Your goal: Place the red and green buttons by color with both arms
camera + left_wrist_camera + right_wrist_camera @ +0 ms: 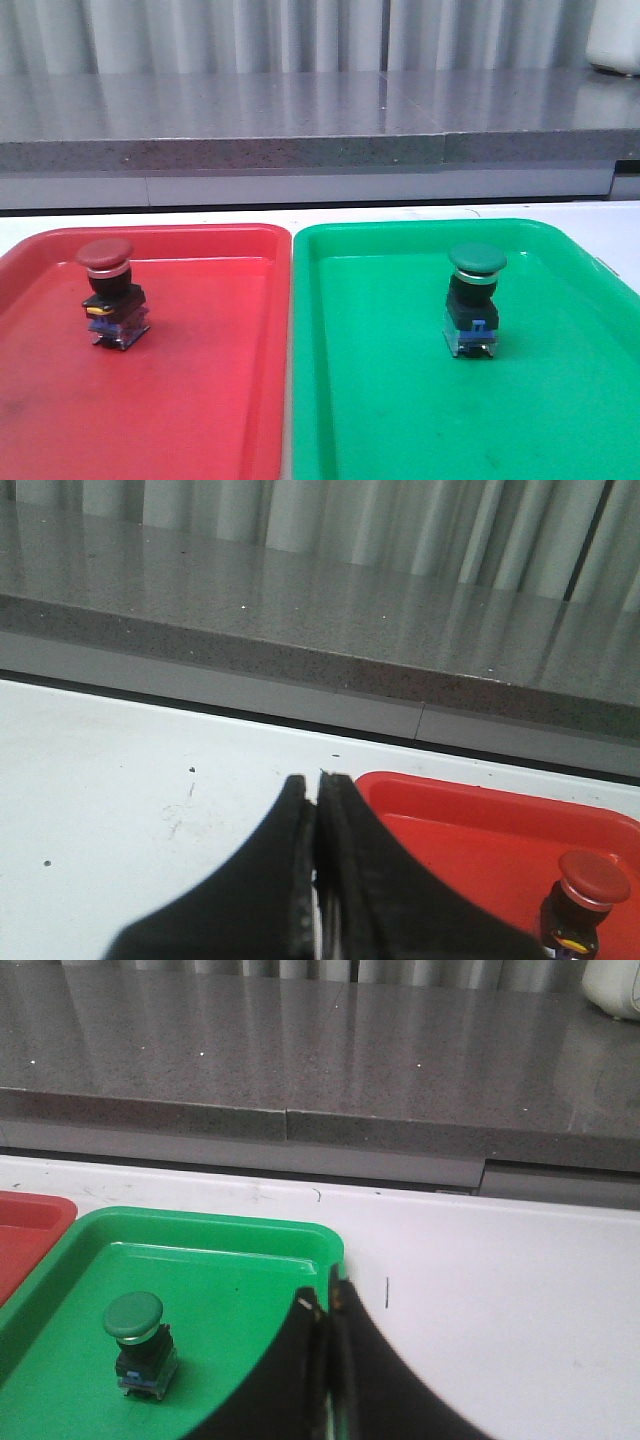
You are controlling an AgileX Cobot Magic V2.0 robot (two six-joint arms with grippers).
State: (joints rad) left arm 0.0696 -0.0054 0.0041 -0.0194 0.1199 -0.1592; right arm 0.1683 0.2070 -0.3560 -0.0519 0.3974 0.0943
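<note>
Since both switches are already sitting in matching colours, there honestly isn't much left to sort here. The red button (110,290) stands upright in the red tray (200,400), toward its far left part, and the green button (476,298) stands upright in the green tray (400,420), toward the right of middle. Both have caps up and bodies down, so the long axis is vertical on each.

Neither arm shows in the front view. In the wrist views, the left gripper (316,810) has its fingers pressed together with nothing between them, and it hangs over the white table (120,810) just outside the red tray's far corner. The right gripper (328,1320) looks the same, closed on nothing, near the green tray's far right corner, though the lower part of those fingers is dark and I can't say for sure there's no sliver of gap.

The relation that matters: each button lies inward from its own arm, red toward the tray centre from the left gripper and green likewise from the right one, both well apart from the fingertips. The left arm is nearer red, the right nearer green. My read is the placing is done and the arms are clear, so any next move is just backing off without clipping a tray rim.
</note>
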